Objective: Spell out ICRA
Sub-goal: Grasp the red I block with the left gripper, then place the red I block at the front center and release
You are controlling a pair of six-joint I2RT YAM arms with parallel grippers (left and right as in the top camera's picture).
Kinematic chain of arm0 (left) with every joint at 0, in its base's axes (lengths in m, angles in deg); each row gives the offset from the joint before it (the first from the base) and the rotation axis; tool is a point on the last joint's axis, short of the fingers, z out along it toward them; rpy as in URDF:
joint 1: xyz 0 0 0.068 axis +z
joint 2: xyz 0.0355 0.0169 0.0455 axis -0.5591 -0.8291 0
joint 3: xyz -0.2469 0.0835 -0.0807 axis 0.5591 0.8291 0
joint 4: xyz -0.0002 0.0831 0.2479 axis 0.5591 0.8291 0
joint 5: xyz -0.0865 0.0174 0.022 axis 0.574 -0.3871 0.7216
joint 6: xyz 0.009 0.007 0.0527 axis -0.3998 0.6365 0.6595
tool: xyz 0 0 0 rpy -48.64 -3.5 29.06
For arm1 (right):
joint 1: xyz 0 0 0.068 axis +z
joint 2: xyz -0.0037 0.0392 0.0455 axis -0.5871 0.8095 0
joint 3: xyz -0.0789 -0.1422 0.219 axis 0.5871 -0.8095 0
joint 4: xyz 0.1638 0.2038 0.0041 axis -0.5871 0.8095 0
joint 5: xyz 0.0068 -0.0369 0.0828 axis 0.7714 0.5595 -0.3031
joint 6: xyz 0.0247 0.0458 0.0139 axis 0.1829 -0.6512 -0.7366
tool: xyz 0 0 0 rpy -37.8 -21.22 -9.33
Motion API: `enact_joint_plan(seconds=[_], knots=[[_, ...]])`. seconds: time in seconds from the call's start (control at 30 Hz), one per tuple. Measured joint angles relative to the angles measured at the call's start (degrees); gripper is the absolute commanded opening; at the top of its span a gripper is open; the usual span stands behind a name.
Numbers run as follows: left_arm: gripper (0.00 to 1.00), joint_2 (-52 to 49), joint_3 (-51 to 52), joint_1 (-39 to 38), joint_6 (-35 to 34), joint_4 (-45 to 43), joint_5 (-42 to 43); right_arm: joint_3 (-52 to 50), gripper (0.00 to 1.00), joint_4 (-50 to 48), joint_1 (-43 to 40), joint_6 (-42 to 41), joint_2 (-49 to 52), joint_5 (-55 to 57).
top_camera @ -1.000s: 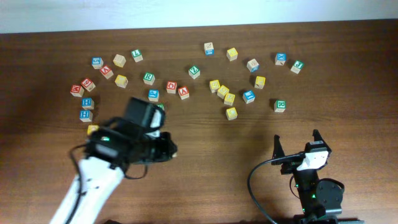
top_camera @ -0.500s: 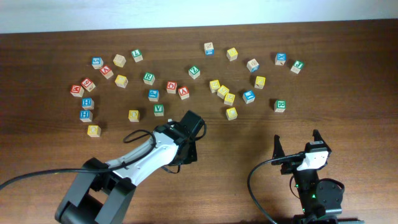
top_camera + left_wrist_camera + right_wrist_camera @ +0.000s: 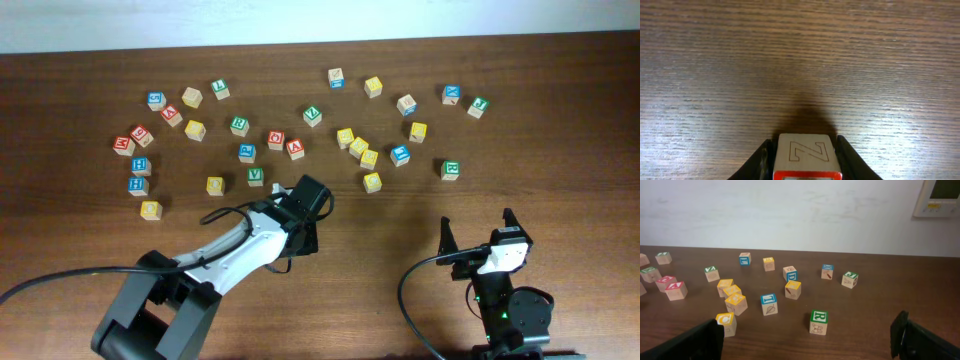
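Observation:
My left gripper [image 3: 805, 160] is shut on a wooden block [image 3: 806, 154] with a red top face and an engraved N on its side, low over bare wood. In the overhead view the left gripper [image 3: 298, 236] is at the table's middle front and hides the block. My right gripper [image 3: 478, 232] is open and empty at the front right. Its wrist view shows a yellow C block [image 3: 725, 323] and a green R block [image 3: 819, 322] ahead of it. They also show overhead, the C block [image 3: 372, 181] and the R block [image 3: 450, 169]. A red A block [image 3: 294, 148] lies mid-table.
Several letter blocks are scattered across the far half of the table, from a red one [image 3: 123, 144] at the left to a green one [image 3: 478, 105] at the right. A yellow block [image 3: 215, 185] and a green block [image 3: 256, 176] lie just left of my left arm.
My left arm has swung from the front left to the table's middle, uncovering a yellow and a green block. Over the last half second it barely moved. The right arm is still.

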Motion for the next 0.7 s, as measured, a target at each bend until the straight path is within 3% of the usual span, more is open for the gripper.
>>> enact_joint_plan(seconds=[0.17,0.23,0.27,0.3,0.47,0.6,0.67,0.7], knots=[[0.28,0.0,0.0,-0.5,0.7,-0.3,0.4,0.0,0.98,0.0,0.0,-0.1,0.0,0.0],[0.38,0.0,0.0,-0.5,0.9,-0.3,0.6,0.0,0.98,0.0,0.0,0.0,0.0,0.0],[0.49,0.0,0.0,-0.5,1.0,-0.2,0.6,0.0,0.98,0.0,0.0,0.0,0.0,0.0],[0.65,0.0,0.0,-0.5,1.0,-0.1,0.8,0.0,0.98,0.0,0.0,0.0,0.0,0.0],[0.72,-0.4,-3.0,-0.2,1.3,7.5,1.1,0.0,0.98,0.0,0.0,0.0,0.0,0.0],[0.73,-0.7,-13.0,0.0,1.5,17.2,1.1,0.0,0.98,0.0,0.0,0.0,0.0,0.0],[0.82,0.2,-19.0,0.3,1.5,23.6,1.3,0.0,0.98,0.0,0.0,0.0,0.0,0.0],[0.95,1.4,-21.1,0.7,1.6,25.2,1.3,0.0,0.98,0.0,0.0,0.0,0.0,0.0]])
